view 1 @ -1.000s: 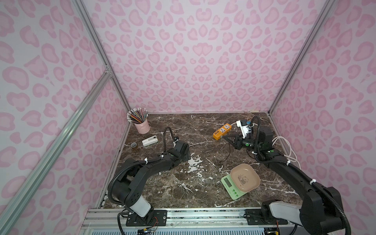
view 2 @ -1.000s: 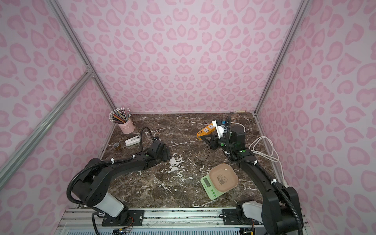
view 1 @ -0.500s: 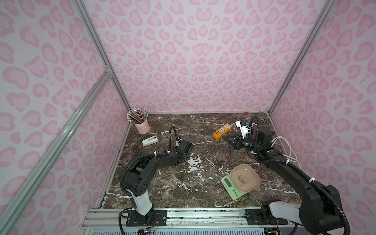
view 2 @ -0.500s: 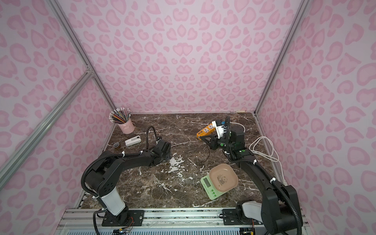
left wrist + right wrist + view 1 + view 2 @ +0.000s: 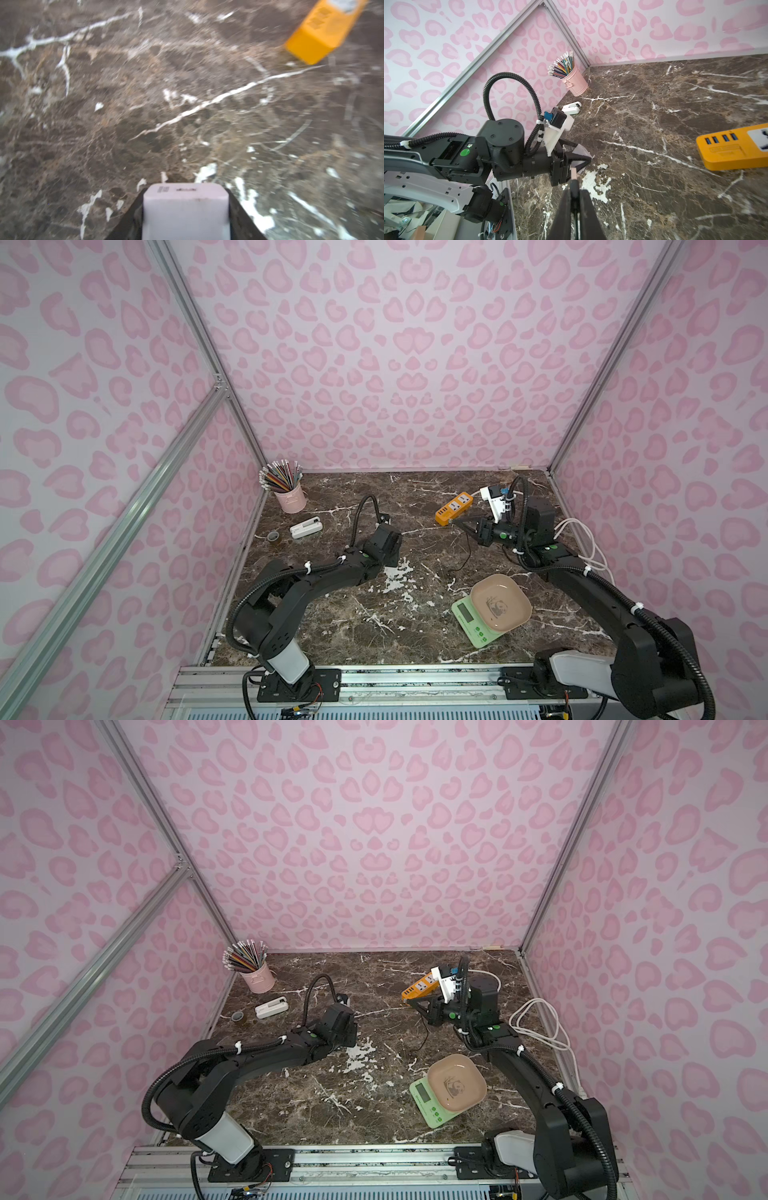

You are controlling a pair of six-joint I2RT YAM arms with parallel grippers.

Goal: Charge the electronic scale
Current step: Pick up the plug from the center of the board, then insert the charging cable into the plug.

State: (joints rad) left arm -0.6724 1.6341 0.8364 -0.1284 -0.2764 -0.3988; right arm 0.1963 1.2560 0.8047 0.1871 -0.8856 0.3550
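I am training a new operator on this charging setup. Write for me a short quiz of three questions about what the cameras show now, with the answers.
1. True or false: the beige rounded-square tray rests on the pale green flat electronic scale.
2. What sits between the jaws of the left gripper? A: a white cube charger; B: a pink cup of pencils; C: a small tape roll.
3. Fill in: the ___ gripper, near the orange rectangular power strip, pinches the plug end of a thin black cable.
Key: 1 true; 2 A; 3 right gripper.
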